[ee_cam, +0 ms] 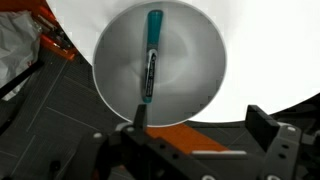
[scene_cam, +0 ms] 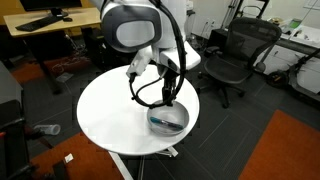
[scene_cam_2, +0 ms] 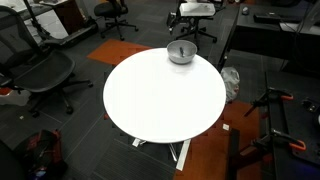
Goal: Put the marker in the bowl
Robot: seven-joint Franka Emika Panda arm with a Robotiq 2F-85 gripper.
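Observation:
The grey-silver bowl fills the upper middle of the wrist view. The marker lies inside it, teal end away from me and dark body nearer. My gripper is open and empty, with one finger well above the bowl's near rim, the other out to the right of the bowl, and the marker's dark end close to one fingertip. In an exterior view my gripper hangs straight above the bowl. The bowl also shows at the table's far edge in an exterior view, where the marker shows as a small dark stick inside it.
The bowl stands close to the edge of the round white table. Black office chairs, desks and orange carpet surround the table.

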